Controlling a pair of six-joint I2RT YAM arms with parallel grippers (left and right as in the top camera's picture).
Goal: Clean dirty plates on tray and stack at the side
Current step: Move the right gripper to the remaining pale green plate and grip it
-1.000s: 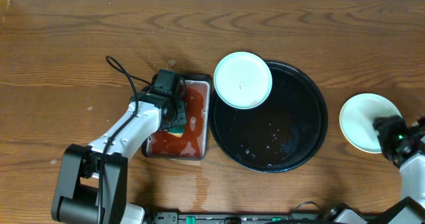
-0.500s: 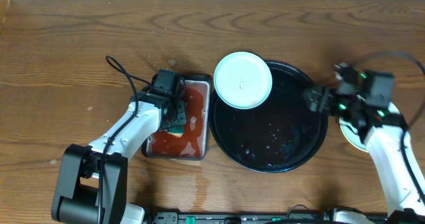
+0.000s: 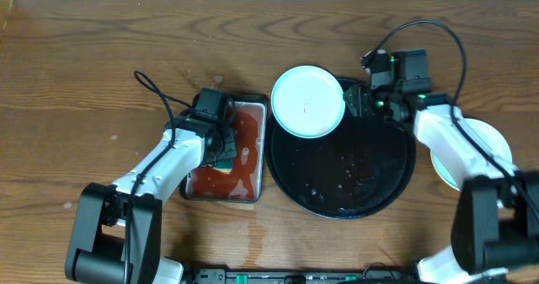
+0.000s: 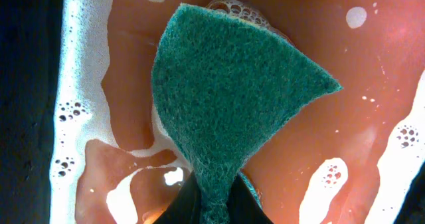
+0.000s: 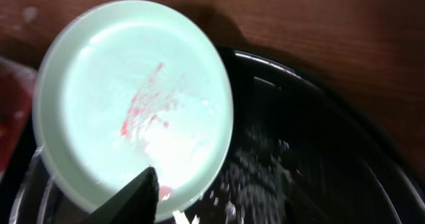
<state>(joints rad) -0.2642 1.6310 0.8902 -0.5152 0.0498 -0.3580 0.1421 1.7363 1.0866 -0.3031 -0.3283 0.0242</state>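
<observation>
A pale mint-blue plate [image 3: 307, 101] with a red smear at its centre lies on the upper-left part of the large round black tray [image 3: 354, 174], overhanging its rim. It also shows in the right wrist view [image 5: 133, 98]. My right gripper [image 3: 352, 100] is open and empty, low over the tray just right of this plate; one fingertip [image 5: 143, 187] is at the plate's near edge. My left gripper [image 3: 226, 153] is shut on a green sponge [image 4: 226, 84] and holds it in foamy reddish liquid. A second pale plate [image 3: 487, 141] lies right of the tray, partly hidden by my right arm.
The small rectangular black tray [image 3: 253, 187] of reddish liquid stands just left of the round tray. The round tray's floor [image 5: 319, 151] is wet with droplets. A black cable [image 3: 156, 94] loops behind my left arm. Bare wooden table lies at the back and far left.
My right arm has swung from the plate at the right across the tray to the mint-blue plate. My left arm and the sponge have not moved.
</observation>
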